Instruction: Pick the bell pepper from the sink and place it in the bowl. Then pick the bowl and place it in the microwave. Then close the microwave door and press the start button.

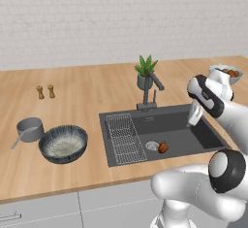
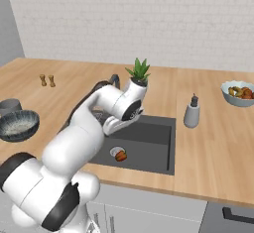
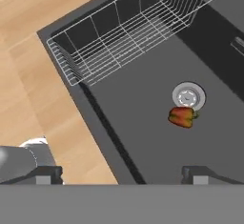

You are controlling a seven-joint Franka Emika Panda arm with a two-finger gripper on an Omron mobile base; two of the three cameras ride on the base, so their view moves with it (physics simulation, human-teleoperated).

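Observation:
The small red-orange bell pepper (image 1: 163, 147) (image 2: 121, 155) (image 3: 182, 117) lies on the floor of the dark grey sink (image 1: 193, 137) (image 2: 149, 150) (image 3: 138, 127), touching the round steel drain (image 3: 188, 96). My gripper (image 1: 194, 121) (image 2: 113, 128) (image 3: 124, 175) hangs open above the sink, higher than the pepper and off to its side, with nothing between its fingers. The wide dark blue-grey bowl (image 1: 63, 143) (image 2: 19, 124) stands on the wooden counter left of the sink. The microwave is out of view.
A wire rack (image 1: 125, 137) (image 3: 128, 27) fills the sink's left part. The dark faucet (image 1: 147, 93) and a potted plant (image 1: 145, 72) (image 2: 139, 73) stand behind the basin. A grey handled pot (image 1: 30, 129), soap dispenser (image 2: 192, 112) and fruit bowl (image 2: 239, 93) sit on the counter.

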